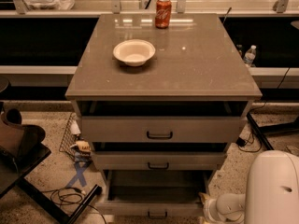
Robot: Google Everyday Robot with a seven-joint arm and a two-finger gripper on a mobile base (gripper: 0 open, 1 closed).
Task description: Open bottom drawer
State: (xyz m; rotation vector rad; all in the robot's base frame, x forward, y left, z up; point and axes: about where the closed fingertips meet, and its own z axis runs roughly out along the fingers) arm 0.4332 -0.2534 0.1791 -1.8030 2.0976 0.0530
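- Three drawers in one cabinet, each with one black bar handle: top drawer [117, 129], middle drawer [117, 161], bottom drawer [154, 192].
- The bottom drawer is lowest, at the frame's bottom edge. It stands out farthest, with its plain interior showing.
- One white bowl [134, 52] and one red soda can [163, 12] stand well apart on the tabletop [196, 73].
- The pincer [209, 209] is at the end of the white robot arm [273, 188], low at the right, just beside the bottom drawer's right front corner. It is open; I cannot tell whether it touches anything.
- One water bottle [250, 55] is behind at the right. Black cables [65, 197] and a blue tape cross [79, 171] lie on the floor at the left.
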